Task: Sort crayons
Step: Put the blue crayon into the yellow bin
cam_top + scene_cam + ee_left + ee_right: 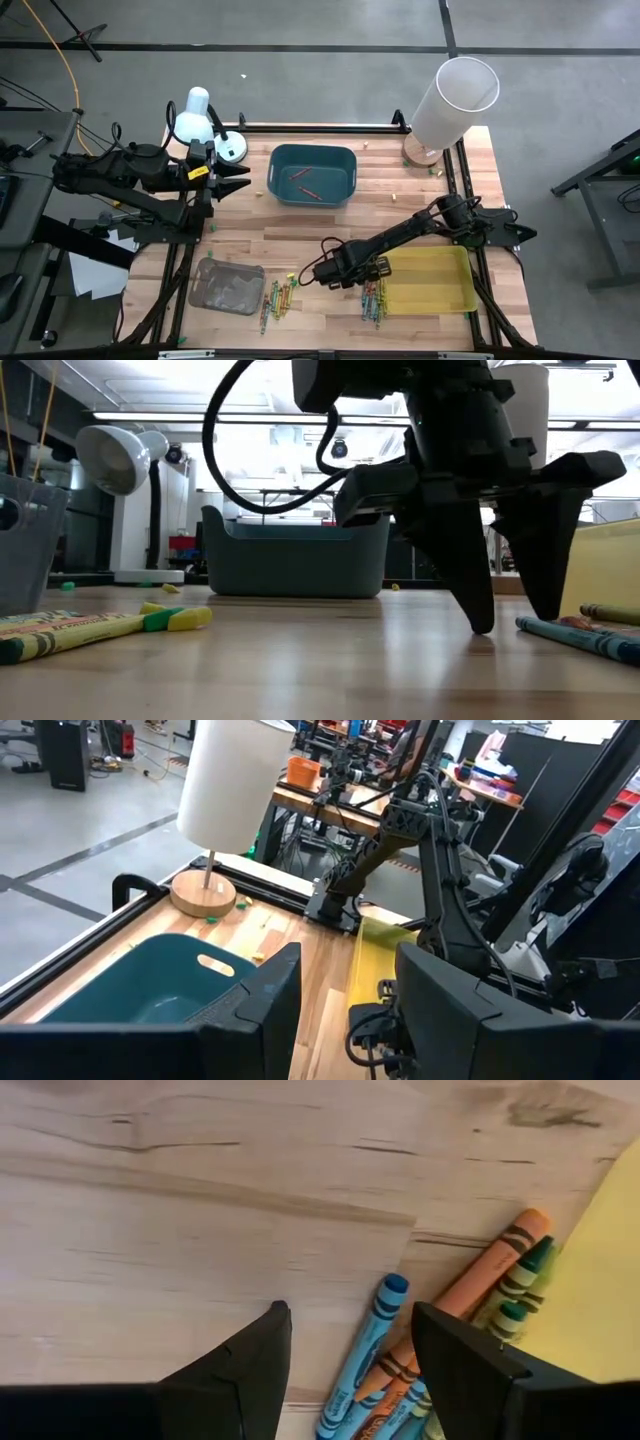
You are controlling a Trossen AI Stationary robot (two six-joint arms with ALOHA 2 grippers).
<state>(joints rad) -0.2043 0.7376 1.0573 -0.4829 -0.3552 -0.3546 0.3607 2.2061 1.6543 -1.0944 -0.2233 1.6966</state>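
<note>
right end effector (345,1340) spread, tips on table | beside crayons (440,1335) | left end effector (345,985) spread

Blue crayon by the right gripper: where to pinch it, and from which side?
Grip the blue crayon mid-shaft, coming straight down from above. It lies flat on the table, and its outer side faces bare wood; the orange crayon sits close on the other side. The right gripper is open above it, so one finger likely must wedge between them.
</note>
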